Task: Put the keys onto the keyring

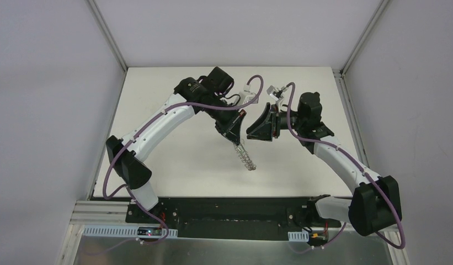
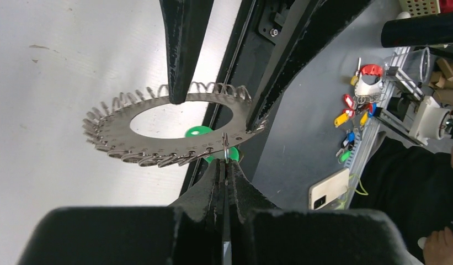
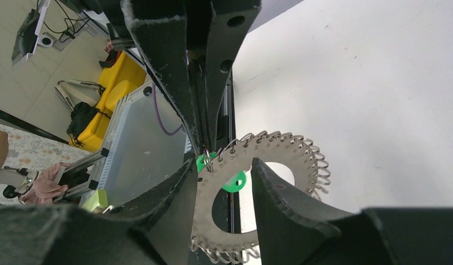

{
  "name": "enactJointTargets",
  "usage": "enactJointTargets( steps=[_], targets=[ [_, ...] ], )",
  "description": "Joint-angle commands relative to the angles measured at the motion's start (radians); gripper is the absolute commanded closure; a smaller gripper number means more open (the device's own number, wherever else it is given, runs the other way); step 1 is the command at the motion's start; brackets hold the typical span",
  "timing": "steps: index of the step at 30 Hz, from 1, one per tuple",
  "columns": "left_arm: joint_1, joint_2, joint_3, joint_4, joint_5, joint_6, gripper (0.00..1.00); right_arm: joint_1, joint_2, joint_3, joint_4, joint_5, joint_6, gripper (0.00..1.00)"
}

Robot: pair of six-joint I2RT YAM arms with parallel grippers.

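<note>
The keyring (image 2: 158,144) is a flat grey ring fringed with wire loops, held in the air above the white table (image 1: 174,138). In the top view it hangs edge-on (image 1: 246,157). My left gripper (image 2: 225,164) is shut on a small wire loop at the ring's edge. The key's green head (image 2: 199,131) shows through the hole and under the rim; its blade is hidden. My right gripper (image 3: 224,163) is open, its fingers (image 3: 290,210) astride the ring's band (image 3: 213,221). The green head (image 3: 235,181) shows behind the band there too.
Both grippers meet at mid-table (image 1: 240,132), arms arching in from the near corners. Grey enclosure walls stand left, right and behind. A black rail (image 1: 229,212) runs along the near edge. Past it, a phone (image 2: 329,187) and coloured key tags (image 2: 351,116) lie off the table.
</note>
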Motion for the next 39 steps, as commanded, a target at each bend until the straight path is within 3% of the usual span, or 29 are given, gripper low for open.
enactJointTargets(
  steps=[1, 12, 23, 29, 35, 39],
  targets=[
    [-0.006, 0.0, 0.039, 0.031, 0.068, -0.063, 1.0, 0.002, -0.015, -0.025, 0.165, -0.045, 0.088, 0.58],
    [-0.006, 0.023, 0.047, 0.051, 0.105, -0.073, 1.0, 0.041, 0.019, -0.039, 0.203, -0.097, 0.109, 0.67],
    [-0.003, 0.023, 0.043, 0.05, 0.102, -0.072, 1.0, 0.054, 0.033, -0.039, 0.202, -0.108, 0.108, 0.99],
    [0.016, 0.015, 0.035, 0.061, 0.114, -0.059, 1.0, 0.047, 0.018, -0.031, 0.203, -0.087, 0.109, 1.0],
    [0.069, -0.06, -0.067, 0.241, 0.208, -0.072, 0.78, 0.025, 0.004, -0.015, 0.246, -0.054, 0.172, 1.0],
    [0.088, -0.086, -0.094, 0.283, 0.272, -0.096, 0.69, 0.01, -0.007, -0.028, 0.313, -0.051, 0.228, 1.0]
  ],
)
